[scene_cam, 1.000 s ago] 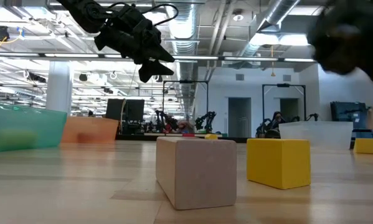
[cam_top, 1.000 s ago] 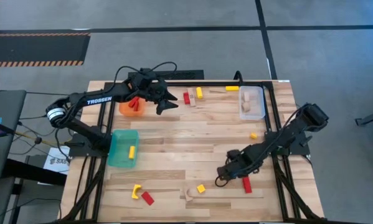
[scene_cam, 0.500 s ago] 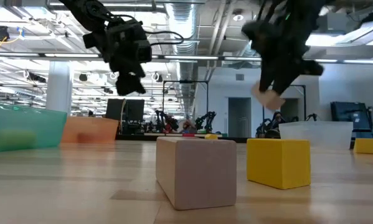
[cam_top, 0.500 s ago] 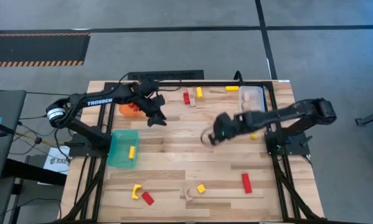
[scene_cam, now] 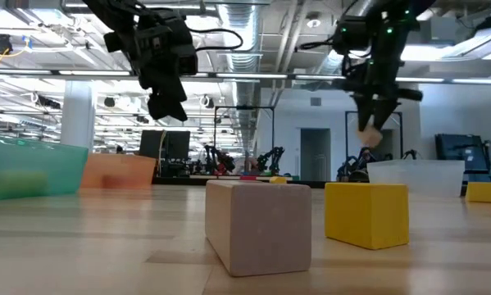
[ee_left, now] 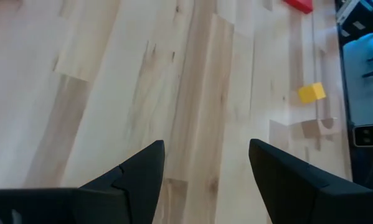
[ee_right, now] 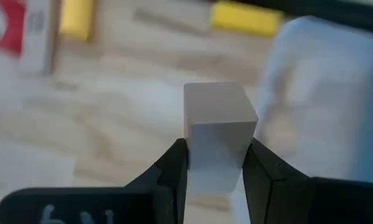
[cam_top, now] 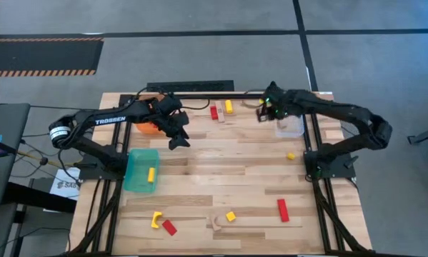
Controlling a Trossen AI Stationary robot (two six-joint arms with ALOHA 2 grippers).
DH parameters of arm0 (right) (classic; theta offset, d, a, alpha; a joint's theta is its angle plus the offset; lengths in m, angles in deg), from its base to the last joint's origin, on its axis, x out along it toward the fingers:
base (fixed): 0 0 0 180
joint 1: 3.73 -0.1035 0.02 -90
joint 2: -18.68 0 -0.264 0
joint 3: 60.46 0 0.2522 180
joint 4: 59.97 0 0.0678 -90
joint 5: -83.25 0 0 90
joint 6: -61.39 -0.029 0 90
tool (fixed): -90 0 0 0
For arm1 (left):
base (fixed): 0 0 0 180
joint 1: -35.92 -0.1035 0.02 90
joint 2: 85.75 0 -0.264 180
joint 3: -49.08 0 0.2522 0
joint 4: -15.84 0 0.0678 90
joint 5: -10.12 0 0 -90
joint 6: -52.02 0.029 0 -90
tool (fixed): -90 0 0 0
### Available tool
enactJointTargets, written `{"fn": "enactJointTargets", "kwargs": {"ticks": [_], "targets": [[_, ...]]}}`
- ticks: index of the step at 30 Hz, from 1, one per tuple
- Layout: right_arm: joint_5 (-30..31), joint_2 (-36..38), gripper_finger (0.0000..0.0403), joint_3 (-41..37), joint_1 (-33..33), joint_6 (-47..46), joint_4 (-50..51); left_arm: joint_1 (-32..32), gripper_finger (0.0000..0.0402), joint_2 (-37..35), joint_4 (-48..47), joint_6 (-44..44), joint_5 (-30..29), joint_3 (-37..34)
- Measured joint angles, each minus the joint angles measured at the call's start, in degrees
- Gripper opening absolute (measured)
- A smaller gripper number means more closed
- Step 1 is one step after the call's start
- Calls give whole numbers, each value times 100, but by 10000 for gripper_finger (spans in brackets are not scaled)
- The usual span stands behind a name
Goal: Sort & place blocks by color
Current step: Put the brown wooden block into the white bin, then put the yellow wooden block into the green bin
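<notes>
Right tool (ee_right: 214,168) clamped on a pale wood cube (ee_right: 218,134), held in the air beside the clear bin (cam_top: 291,126) at the desk's (cam_top: 221,171) one o'clock, left tool (ee_left: 205,168) with fingers apart above bare desk near the orange bin (cam_top: 148,127) at eleven o'clock

Your right arm stretches across the table's far side, its right gripper (ee_right: 214,163) raised above the surface, fingers clamped on a pale wooden block (ee_right: 218,134). Your left arm bends over the far left area, its left gripper (ee_left: 205,171) hanging in the air, fingers spread apart.
</notes>
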Motion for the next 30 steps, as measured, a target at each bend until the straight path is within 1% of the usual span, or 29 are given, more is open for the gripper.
{"fn": "enactJointTargets", "kwargs": {"ticks": [3, 5, 8, 11, 15, 20, 24, 27, 30], "targets": [[100, 233, 113, 0, 445, 173, 115, 44, 222, -56, -5, -22, -242, 0], [109, 259, 114, 4, 725, 238, 293, 62, 222, -54, 8, -55, -400, 0], [227, 124, 113, -53, 1095, 438, 595, 61, 222, -54, 157, -112, -532, 0], [212, -130, 116, -198, 1327, 611, 665, 61, 222, -54, 473, -282, -602, 0], [206, -417, 141, -207, 1387, 858, 658, 59, 222, -54, 1005, -561, -634, 0], [203, -573, 200, -208, 1382, 1083, 698, 64, 222, -52, 1389, -746, -727, 0], [208, -499, 239, -208, 1382, 1177, 836, 64, 222, -50, 1818, -1027, -652, 0], [209, -419, 251, -208, 1382, 1179, 961, 63, 222, -50, 2558, -1440, -278, 0], [100, -205, 254, -208, 1316, 1116, 1008, 64, 222, -47, 3758, -2061, -42, 0]]}}
